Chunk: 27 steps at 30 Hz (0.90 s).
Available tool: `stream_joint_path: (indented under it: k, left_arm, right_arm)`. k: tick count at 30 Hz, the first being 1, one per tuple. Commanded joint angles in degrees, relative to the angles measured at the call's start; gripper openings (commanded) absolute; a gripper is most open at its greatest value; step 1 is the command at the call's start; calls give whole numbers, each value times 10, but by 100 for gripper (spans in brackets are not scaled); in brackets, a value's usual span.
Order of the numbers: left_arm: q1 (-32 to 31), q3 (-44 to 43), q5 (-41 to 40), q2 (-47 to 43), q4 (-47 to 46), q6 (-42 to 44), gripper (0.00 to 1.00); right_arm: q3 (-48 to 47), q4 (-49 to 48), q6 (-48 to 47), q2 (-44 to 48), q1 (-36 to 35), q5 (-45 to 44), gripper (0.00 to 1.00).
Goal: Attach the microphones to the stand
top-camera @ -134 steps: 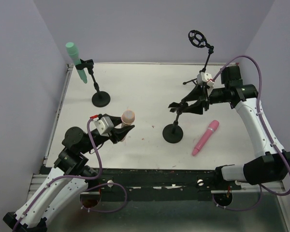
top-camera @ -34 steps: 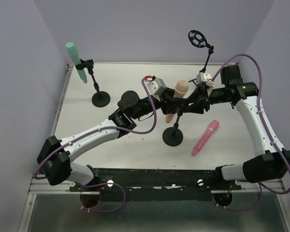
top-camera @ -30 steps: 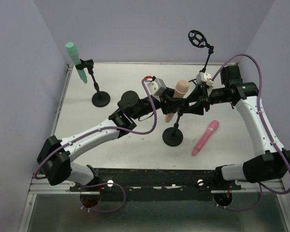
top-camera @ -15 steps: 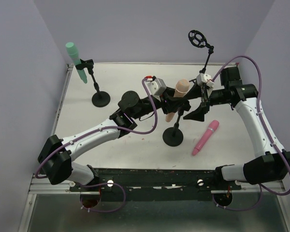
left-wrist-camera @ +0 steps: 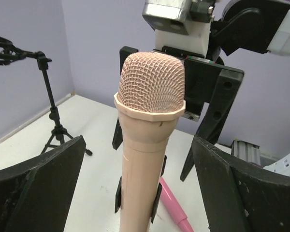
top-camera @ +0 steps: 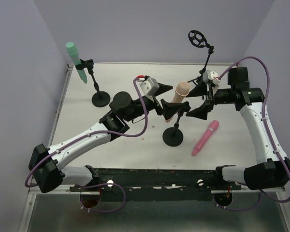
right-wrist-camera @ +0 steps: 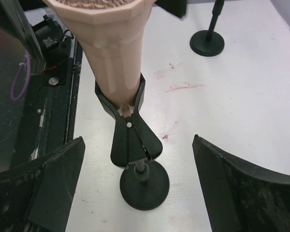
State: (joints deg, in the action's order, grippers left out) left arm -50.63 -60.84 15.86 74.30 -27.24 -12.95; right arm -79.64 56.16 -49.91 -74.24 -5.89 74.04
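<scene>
Peach mic (top-camera: pixel 181 92) sits pinched in the stand (top-camera: pixel 174 135) clip (right-wrist-camera: pixel 128 125), so the left end effector (top-camera: pixel 169 101) and right end effector (top-camera: pixel 191 102) just hang wide apart, holding nothing.

Middle mic (top-camera: pixel 180 94) sat clipped in the centre stand (top-camera: pixel 174 135), loose mic (top-camera: pixel 205 137) lay on the table (top-camera: pixel 135 147) to its right, third mic (top-camera: pixel 75 60) was in the back-left stand (top-camera: pixel 100 99).

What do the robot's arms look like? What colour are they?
The left arm and right arm have smooth white shells with chunky black joints. A purple cable loops along each. Each wrist carries a small whitish camera box, and the left gripper and right gripper have broad black fingers.
</scene>
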Motion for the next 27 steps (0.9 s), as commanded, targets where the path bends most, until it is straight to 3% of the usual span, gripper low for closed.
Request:
stream_joint_path:
  k: [1,8,11,17,23,27]
  left_arm:
    - [6,35,-24,-73,12,20,99]
    - [20,163,-27,-175,15,2,99]
    - [21,227,-35,-222,3,-6,99]
    - [22,323,-64,-313,18,-23,99]
    - [23,392,-101,-396,56,-62,99]
    - [22,445,-122,-446,48,-96,99]
  right_arm:
    - [26,-51,52,32,34,34,100]
    - [135,-235,209,102,88,42,100]
    - [176,-278,234,119,98,37,100]
    - [240,-281,186,125,97,54,100]
    - [325,-244,19,99,98,162,100]
    - [320,-208,-50,71,95,143,100]
